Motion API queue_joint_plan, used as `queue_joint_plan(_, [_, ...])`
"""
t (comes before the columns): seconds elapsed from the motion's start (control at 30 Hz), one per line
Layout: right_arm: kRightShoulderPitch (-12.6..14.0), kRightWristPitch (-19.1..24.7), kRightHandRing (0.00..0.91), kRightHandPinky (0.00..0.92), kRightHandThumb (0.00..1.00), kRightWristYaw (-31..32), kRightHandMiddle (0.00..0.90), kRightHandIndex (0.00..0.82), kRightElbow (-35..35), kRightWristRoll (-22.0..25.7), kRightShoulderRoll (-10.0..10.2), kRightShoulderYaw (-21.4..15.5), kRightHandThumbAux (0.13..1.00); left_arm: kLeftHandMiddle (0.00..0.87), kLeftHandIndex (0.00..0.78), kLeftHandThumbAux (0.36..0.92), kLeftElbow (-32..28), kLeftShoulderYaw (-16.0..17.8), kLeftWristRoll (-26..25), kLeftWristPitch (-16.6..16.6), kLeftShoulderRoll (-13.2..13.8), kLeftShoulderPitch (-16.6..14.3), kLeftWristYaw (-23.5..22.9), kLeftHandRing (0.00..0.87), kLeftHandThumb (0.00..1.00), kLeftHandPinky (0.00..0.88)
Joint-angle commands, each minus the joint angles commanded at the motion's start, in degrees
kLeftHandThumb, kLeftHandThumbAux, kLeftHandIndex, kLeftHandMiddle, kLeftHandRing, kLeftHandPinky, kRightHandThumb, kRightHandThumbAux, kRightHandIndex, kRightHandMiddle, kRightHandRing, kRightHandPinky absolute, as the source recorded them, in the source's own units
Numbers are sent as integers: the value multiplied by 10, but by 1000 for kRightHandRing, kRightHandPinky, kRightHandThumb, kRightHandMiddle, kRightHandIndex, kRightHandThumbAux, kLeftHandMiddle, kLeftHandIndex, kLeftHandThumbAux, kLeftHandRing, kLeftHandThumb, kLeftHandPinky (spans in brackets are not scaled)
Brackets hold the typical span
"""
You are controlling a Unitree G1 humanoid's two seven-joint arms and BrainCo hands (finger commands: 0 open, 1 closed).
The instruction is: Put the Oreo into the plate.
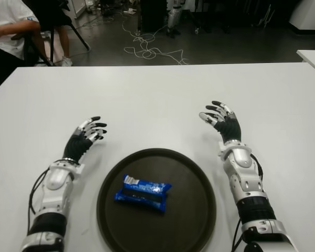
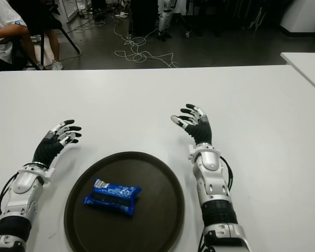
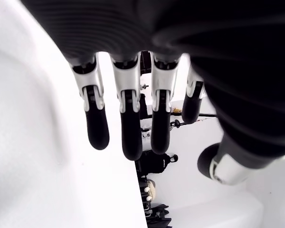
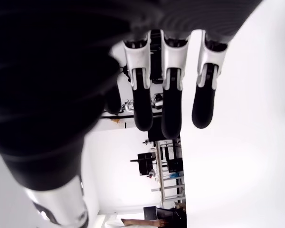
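Observation:
A blue Oreo pack (image 1: 143, 192) lies flat inside the dark round plate (image 1: 194, 210) near the table's front edge, left of the plate's middle. My left hand (image 1: 89, 131) shows beyond the plate's left rim with its fingers spread and nothing in them. My right hand (image 1: 220, 116) is raised beyond the plate's right rim, fingers likewise spread and empty. Both wrist views show extended fingers (image 3: 128, 128) (image 4: 171, 109) with the white table and the room behind them.
The white table (image 1: 157, 94) stretches far ahead of both hands. A second white table corner (image 1: 312, 56) stands at the far right. A seated person (image 1: 5, 31) is at the far left, and cables (image 1: 147, 50) lie on the floor beyond.

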Motion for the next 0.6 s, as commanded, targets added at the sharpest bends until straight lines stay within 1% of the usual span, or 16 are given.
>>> queue_joint_plan(0.2, [7, -2, 351, 393, 52, 1, 355, 284, -9, -3, 1, 3, 824, 308, 193, 623, -2, 2, -3, 4, -1, -1, -2, 313, 60, 332])
queue_joint_plan(0.4, [14, 0, 350, 393, 50, 2, 351, 274, -18, -4, 1, 3, 824, 308, 189, 617, -8, 3, -2, 5, -1, 2, 3, 310, 62, 330])
queue_joint_plan(0.6, [16, 5, 358, 395, 55, 1, 358, 287, -21, -4, 1, 2, 838, 305, 186, 609, -9, 4, -1, 7, -1, 4, 3, 312, 74, 331])
